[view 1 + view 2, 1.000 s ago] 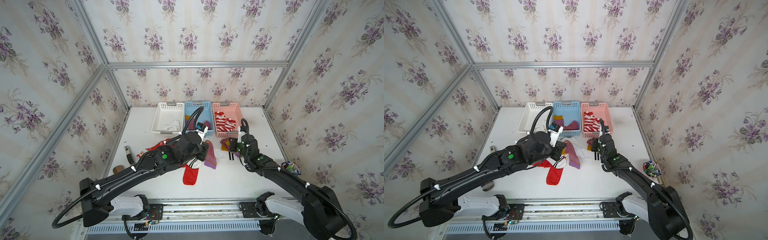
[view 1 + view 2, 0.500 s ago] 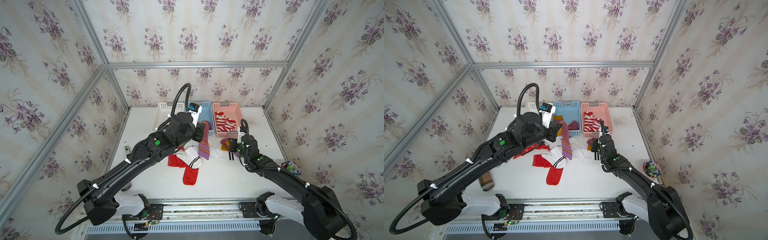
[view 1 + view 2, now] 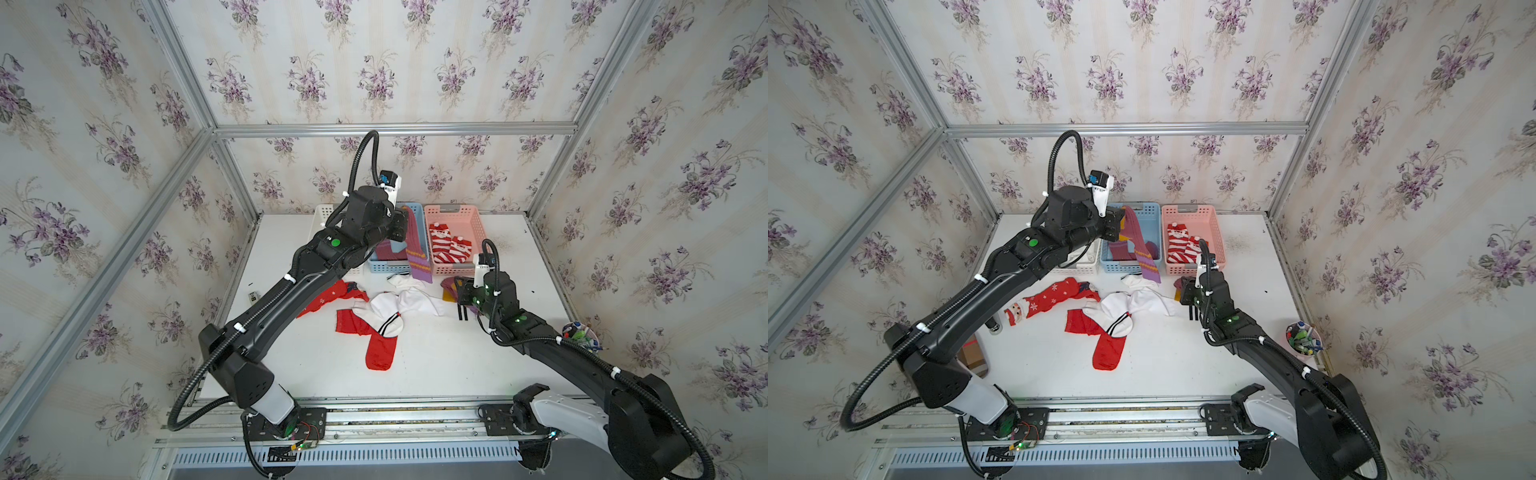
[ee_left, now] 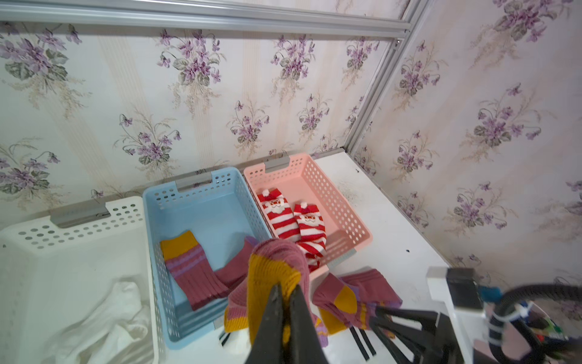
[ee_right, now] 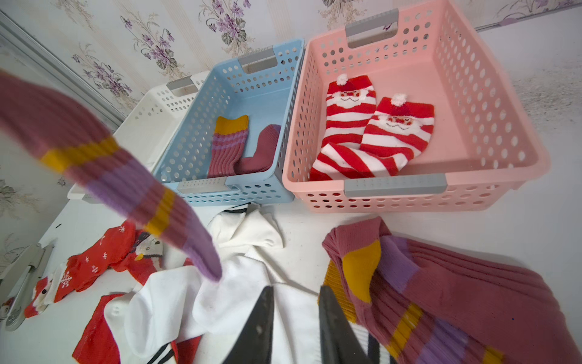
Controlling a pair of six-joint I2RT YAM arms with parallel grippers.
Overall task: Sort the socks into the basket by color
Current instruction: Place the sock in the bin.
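My left gripper (image 4: 285, 288) is shut on the mustard toe of a maroon-purple sock (image 3: 417, 253), which hangs over the front of the blue basket (image 3: 416, 206). Another maroon sock (image 4: 192, 268) lies inside that basket. Red-white Santa socks (image 3: 449, 247) lie in the pink basket (image 3: 457, 208), and white fabric (image 4: 110, 318) is in the white basket (image 4: 78, 227). My right gripper (image 5: 296, 291) stands open low over white socks (image 3: 411, 301), beside a maroon sock (image 5: 441, 293) on the table. Red socks (image 3: 380, 351) and a red Santa sock (image 3: 1050, 297) lie to the left.
A cup of pens (image 3: 579, 334) stands at the table's right edge. Two black strips (image 3: 462, 311) lie under my right gripper. A small bottle (image 3: 994, 326) and a brown piece (image 3: 971, 353) sit by the left edge. Papered walls close three sides.
My left arm has lifted the maroon sock off the table and carried it back and up to the blue basket. The right arm has stayed still.
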